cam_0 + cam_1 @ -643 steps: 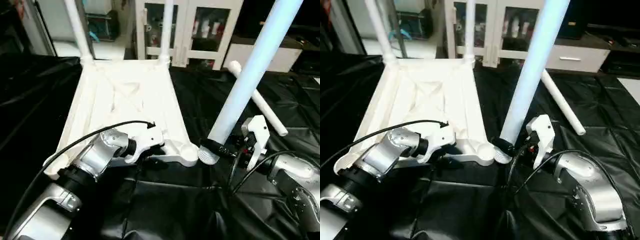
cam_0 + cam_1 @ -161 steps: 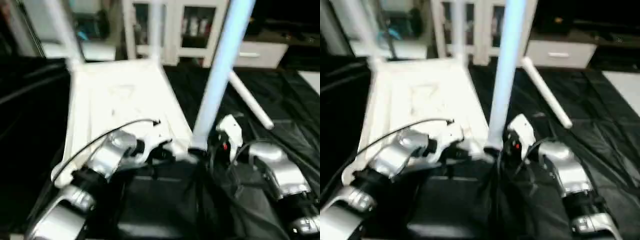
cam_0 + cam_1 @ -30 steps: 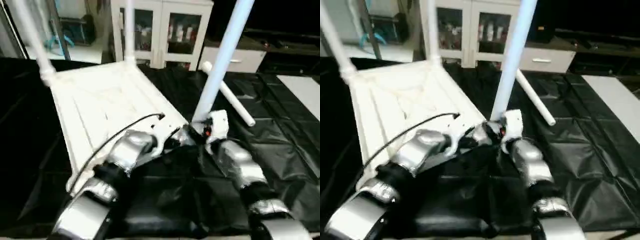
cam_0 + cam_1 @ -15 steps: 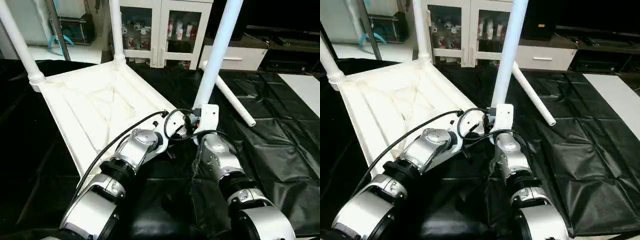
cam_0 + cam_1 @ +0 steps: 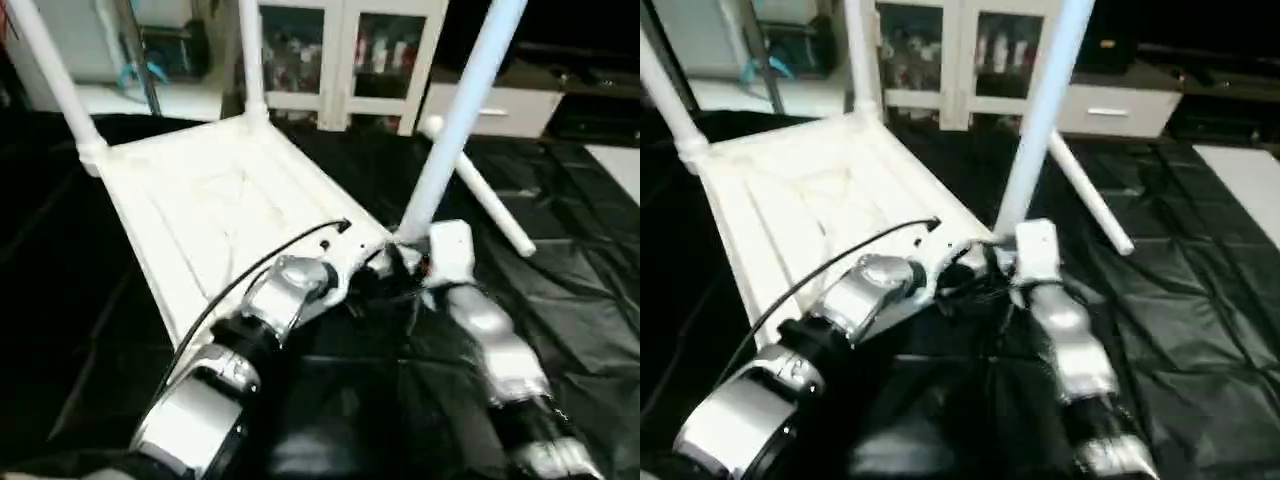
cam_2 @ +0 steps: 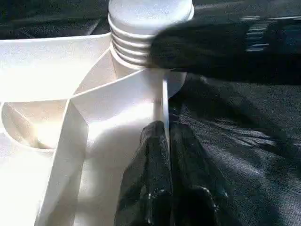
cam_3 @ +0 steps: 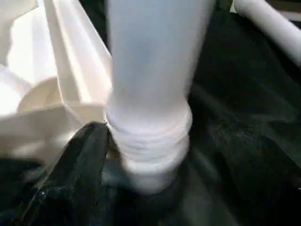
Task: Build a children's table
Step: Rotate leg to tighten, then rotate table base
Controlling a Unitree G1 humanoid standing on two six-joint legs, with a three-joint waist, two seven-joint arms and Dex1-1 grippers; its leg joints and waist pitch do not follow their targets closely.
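Black sheeting covered the floor before white cabinets. On it lay the inverted table top, two legs fitted. The left gripper stayed clenched on its rim. The right gripper, jaw state unclear, was at the third leg, probably mid-threading; next, the loose leg.

— What's under it all?
— A black sheet, creased into folds, spread over the floor.
— And behind?
— A white cabinet with glass doors, small things on its shelves. To its right, a low white drawer unit.
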